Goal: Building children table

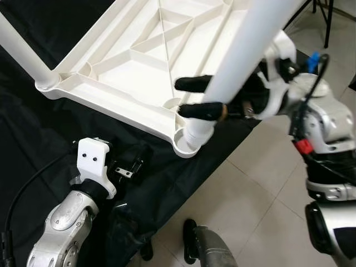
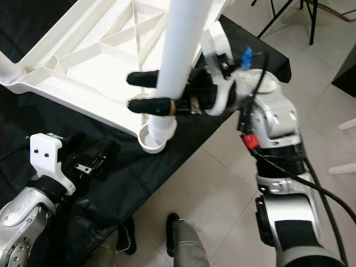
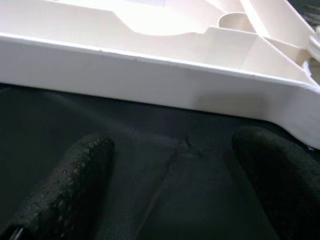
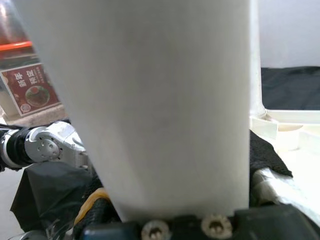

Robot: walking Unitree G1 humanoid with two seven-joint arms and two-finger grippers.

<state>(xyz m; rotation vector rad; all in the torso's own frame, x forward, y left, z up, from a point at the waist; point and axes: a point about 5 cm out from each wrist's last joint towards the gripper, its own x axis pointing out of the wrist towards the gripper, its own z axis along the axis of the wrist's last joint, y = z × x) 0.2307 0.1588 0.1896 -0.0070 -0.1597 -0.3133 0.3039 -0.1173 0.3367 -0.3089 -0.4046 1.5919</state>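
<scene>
Gripping the white table leg (image 1: 245, 53), your right gripper (image 1: 207, 98) has its two black fingers clamped around the tube just above its lower end. That end is held at the round corner socket (image 1: 186, 146) of the white tabletop (image 1: 133, 61), off to one side and not pushed home; from the eye views you can't tell whether any of it is in the socket. The tabletop lies upside down, ribbed underside up, on a black cloth (image 1: 33, 139), with the socket corner at the cloth's edge by the tiled floor (image 1: 250, 189). A second leg (image 1: 22, 53) is already standing in the far-left corner socket.

Your left gripper (image 3: 175, 170) has its fingers spread wide with nothing between them. It rests low over the black cloth, just beside the tabletop's near side rail (image 3: 150, 75), not touching it.

Right wrist view: the leg fills most of the frame, pressed against the finger pads. At the frame's lower edge, a grey shoe-like shape (image 1: 208, 247) sits on the floor.
</scene>
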